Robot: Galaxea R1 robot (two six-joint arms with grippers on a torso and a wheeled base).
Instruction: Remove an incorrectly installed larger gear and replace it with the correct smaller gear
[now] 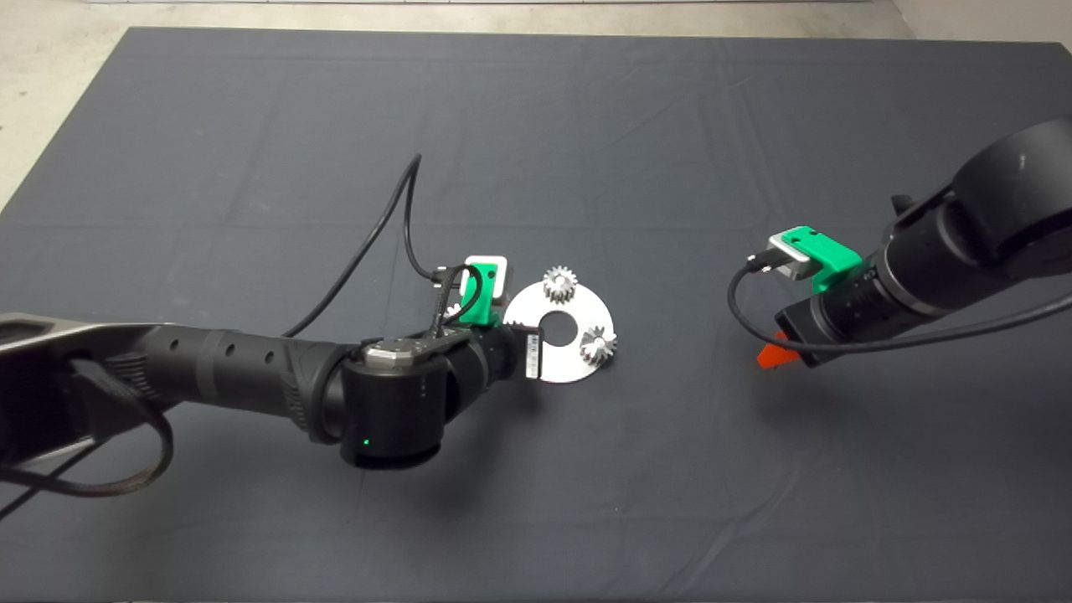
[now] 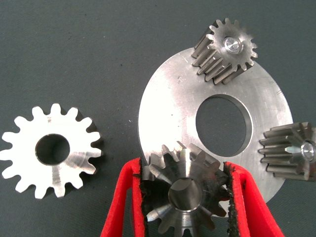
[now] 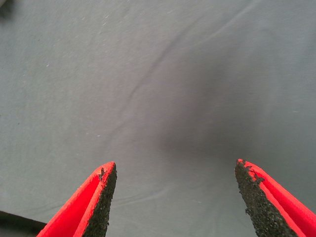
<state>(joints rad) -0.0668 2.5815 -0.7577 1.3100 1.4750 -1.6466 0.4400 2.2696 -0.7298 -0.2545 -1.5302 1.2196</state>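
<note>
Fingers of your left gripper (image 2: 186,197) clench the smaller gear (image 2: 185,190) over the plate (image 2: 173,98); tilted, it may jam. Right gripper (image 3: 175,197) waits released.

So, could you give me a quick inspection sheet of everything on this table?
Surface: dark mat, wrinkled.
Job's things: larger gear flat on the mat beside the round plate; smaller gear at the plate's edge; two more small gears standing on the plate.
Clutter: nothing seen.
Grippers: left gripper shut on the smaller gear; right gripper open over bare mat.
Cables: black cable at each wrist.
Surroundings: pale floor beyond the mat.
</note>
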